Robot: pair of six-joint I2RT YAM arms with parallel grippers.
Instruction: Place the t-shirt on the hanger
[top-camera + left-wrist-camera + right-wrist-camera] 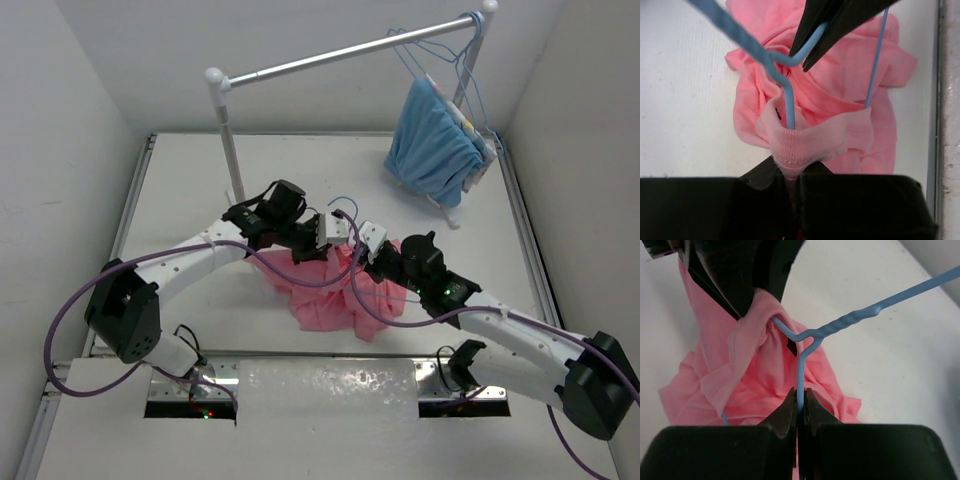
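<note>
The salmon-pink t-shirt [330, 295] lies bunched on the white table between the two arms. My left gripper [790, 172] is shut on the ribbed collar of the t-shirt [840, 75] and holds it up. The light-blue wire hanger [790, 107] passes down into that collar opening. My right gripper [800, 410] is shut on the hanger [840, 325] just below its twisted neck. The hook points away to the upper right. In the top view the left gripper [322, 240] and right gripper [360, 240] face each other closely above the shirt. Most of the hanger's triangle is hidden in cloth.
A silver rail [340, 55] on white posts spans the back of the table. A light-blue garment [432, 140] and spare wire hangers [440, 60] hang at its right end. A shiny strip [325, 385] lies along the near edge between the arm bases.
</note>
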